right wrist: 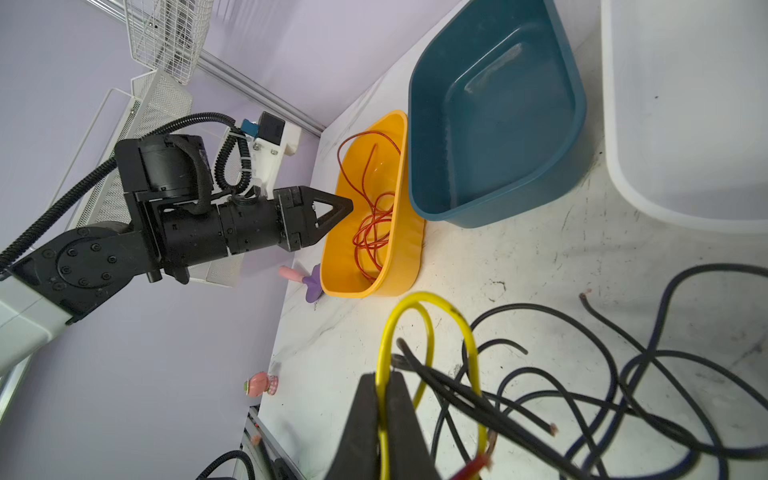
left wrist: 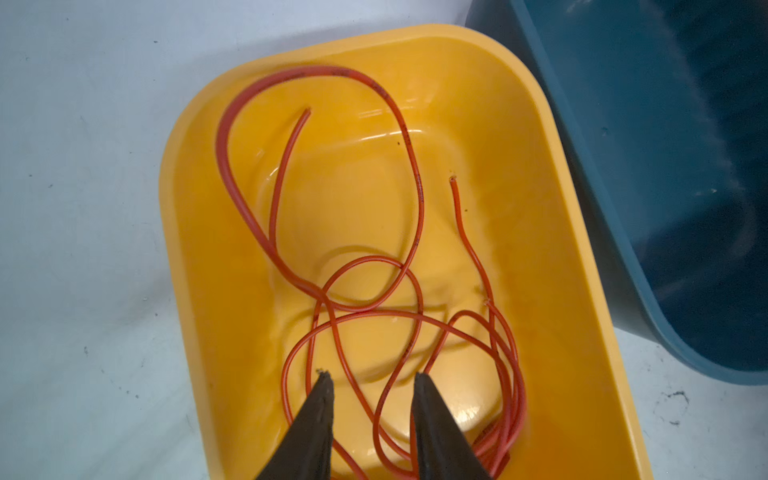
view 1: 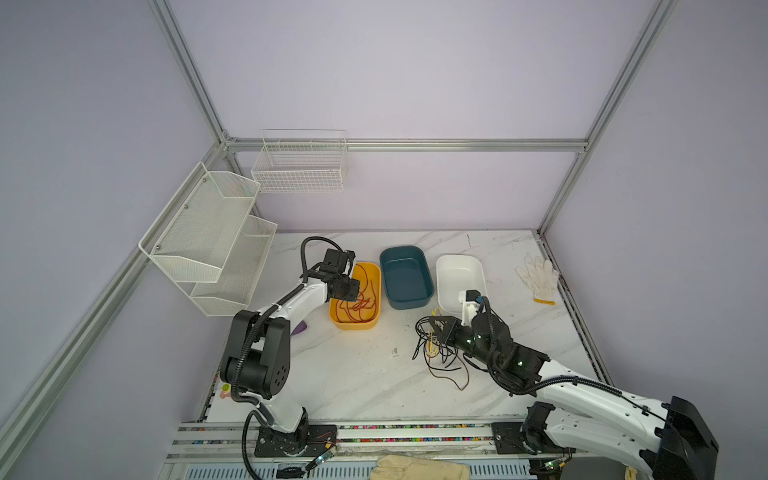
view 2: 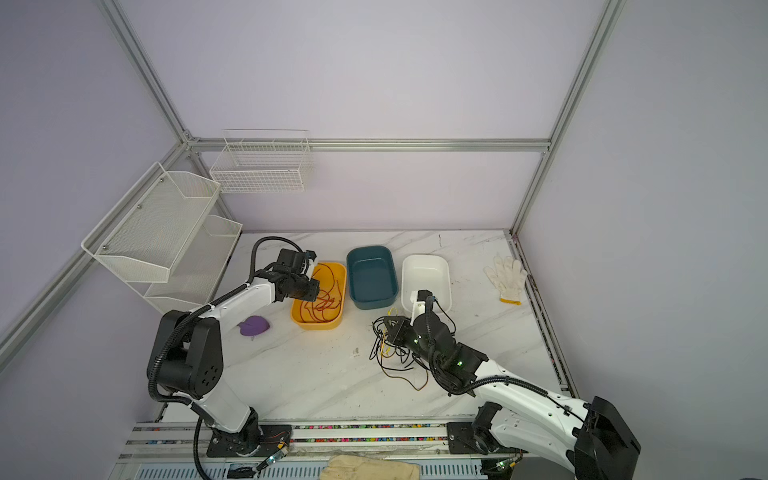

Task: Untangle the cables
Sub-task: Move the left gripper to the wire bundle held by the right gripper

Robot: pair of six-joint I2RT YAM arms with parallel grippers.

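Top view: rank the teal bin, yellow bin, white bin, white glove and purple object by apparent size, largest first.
1. Teal bin, yellow bin and white bin: these look nearly alike, and the yellow and white ones are partly covered, so I will not rank them against each other.
2. White glove.
3. Purple object.

Red cables lie loosely looped inside the yellow tub near the table's back edge. Black cables sprawl tangled toward the right edge, with a yellow cable arching up among them.
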